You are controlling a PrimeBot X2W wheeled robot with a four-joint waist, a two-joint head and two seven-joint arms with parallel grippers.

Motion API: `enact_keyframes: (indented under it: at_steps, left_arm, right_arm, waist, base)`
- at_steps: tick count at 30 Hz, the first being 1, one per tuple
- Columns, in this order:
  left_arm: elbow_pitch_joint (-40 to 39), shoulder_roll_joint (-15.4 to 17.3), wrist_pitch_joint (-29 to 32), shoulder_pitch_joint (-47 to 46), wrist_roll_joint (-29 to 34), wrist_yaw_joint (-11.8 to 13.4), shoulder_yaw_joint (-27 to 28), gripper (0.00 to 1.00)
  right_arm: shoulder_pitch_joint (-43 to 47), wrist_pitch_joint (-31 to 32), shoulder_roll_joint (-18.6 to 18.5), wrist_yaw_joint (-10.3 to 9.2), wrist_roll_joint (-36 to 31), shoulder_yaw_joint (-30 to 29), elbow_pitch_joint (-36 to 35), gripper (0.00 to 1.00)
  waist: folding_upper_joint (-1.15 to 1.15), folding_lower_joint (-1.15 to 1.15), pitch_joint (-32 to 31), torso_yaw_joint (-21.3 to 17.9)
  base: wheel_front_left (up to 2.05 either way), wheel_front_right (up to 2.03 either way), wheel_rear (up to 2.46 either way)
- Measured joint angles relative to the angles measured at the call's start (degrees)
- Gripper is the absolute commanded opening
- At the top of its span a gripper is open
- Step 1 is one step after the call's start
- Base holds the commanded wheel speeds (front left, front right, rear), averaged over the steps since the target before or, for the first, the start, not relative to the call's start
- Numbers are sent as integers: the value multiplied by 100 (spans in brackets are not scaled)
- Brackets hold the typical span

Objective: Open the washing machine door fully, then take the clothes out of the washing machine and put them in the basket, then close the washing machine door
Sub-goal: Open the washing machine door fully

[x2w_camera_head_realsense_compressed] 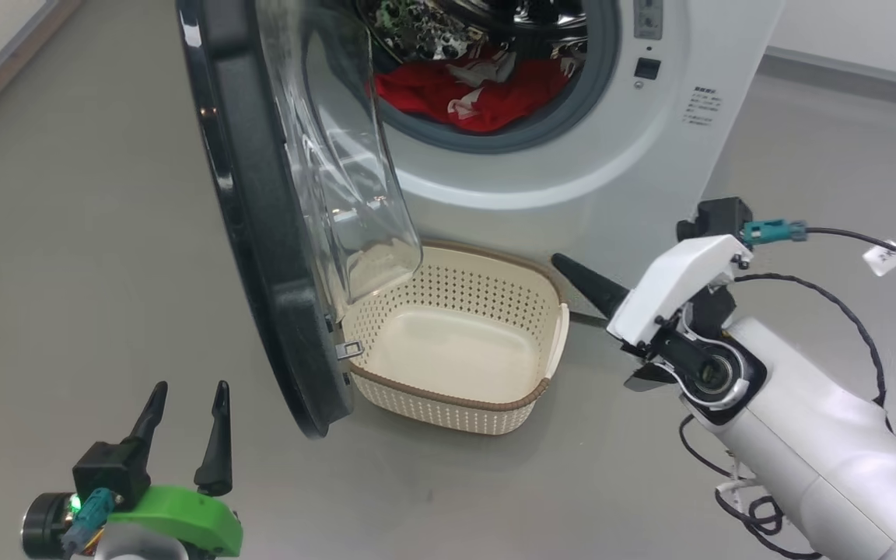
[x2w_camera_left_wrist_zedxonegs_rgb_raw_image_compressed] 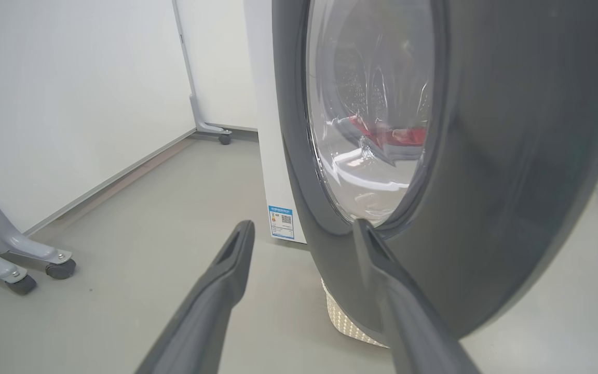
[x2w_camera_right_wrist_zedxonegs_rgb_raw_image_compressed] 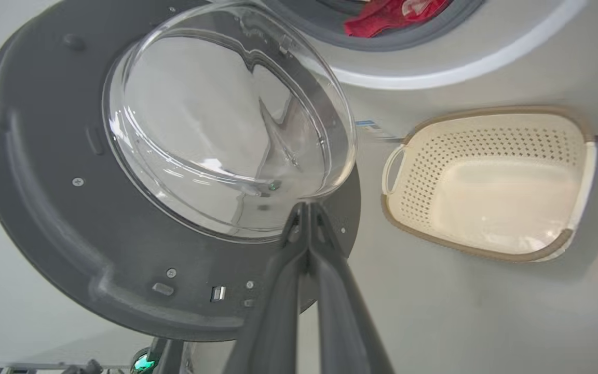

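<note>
Clothes (x2w_camera_head_realsense_compressed: 463, 97), red with white parts, lie in the drum of the washing machine (x2w_camera_head_realsense_compressed: 650, 155) in the head view. The washing machine door (x2w_camera_head_realsense_compressed: 253, 233) stands swung out, nearly edge-on, its glass bowl (x2w_camera_head_realsense_compressed: 339, 179) towards the machine. The basket (x2w_camera_head_realsense_compressed: 456, 292) sits on the floor (x2w_camera_head_realsense_compressed: 67, 233) at the foot of the machine, partly behind the door's lower edge, its pale bottom bare. The left jaws stand wide at the lower left, holding nothing, apart from the door. The right jaws are pressed together on nothing, their fingers (x2w_camera_head_realsense_compressed: 588, 284) pointing past the basket towards the door's glass bowl.

From the left wrist, the door's dark outer face (x2w_camera_left_wrist_zedxonegs_rgb_raw_image_compressed: 486, 182) is close ahead, and the clothes (x2w_camera_left_wrist_zedxonegs_rgb_raw_image_compressed: 392, 136) show red through the glass. A blue label (x2w_camera_left_wrist_zedxonegs_rgb_raw_image_compressed: 281, 222) is on the machine's side. A corner of the basket (x2w_camera_left_wrist_zedxonegs_rgb_raw_image_compressed: 345, 322) peeks under the door. Neither spread finger touches the rim.

From the right wrist, the closed tips lie before the edge of the bowl (x2w_camera_right_wrist_zedxonegs_rgb_raw_image_compressed: 216, 130) on the door's inner face (x2w_camera_right_wrist_zedxonegs_rgb_raw_image_compressed: 70, 234). The basket (x2w_camera_right_wrist_zedxonegs_rgb_raw_image_compressed: 486, 140) is beside the door, and the clothes (x2w_camera_right_wrist_zedxonegs_rgb_raw_image_compressed: 382, 15) are at the drum's mouth.
</note>
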Motion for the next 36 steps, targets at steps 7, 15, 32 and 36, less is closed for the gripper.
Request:
enact_keyframes:
  at_steps: [7,15,32,36]
  left_arm:
    - [-52,235,0,165,82,-1,216,100]
    - [-171,425,0,286,85,-1,511,100]
    - [-313,404,0,514,125,-14,684,100]
    - [-330,360,0,518,119,-14,790,100]
  right_arm:
    - [391,-1438,-514,-2,-1545,396,-77,0]
    - [894,-2706,-888,-334,-2691,672,-129,0]
    - [1587,-2464,-990,-1306,-3777,-942,-888,0]
    - [1939,-2464,-957,-1315,-4334,-1284,-1180,0]
  waist:
    - [0,0,-248,-404]
    - [0,0,-465,-858]
    - [0,0,-580,-1405]
    - [0,0,-545,-1438]
  base:
    - [0,0,0]
    - [0,0,0]
    - [0,0,0]
    - [0,0,0]
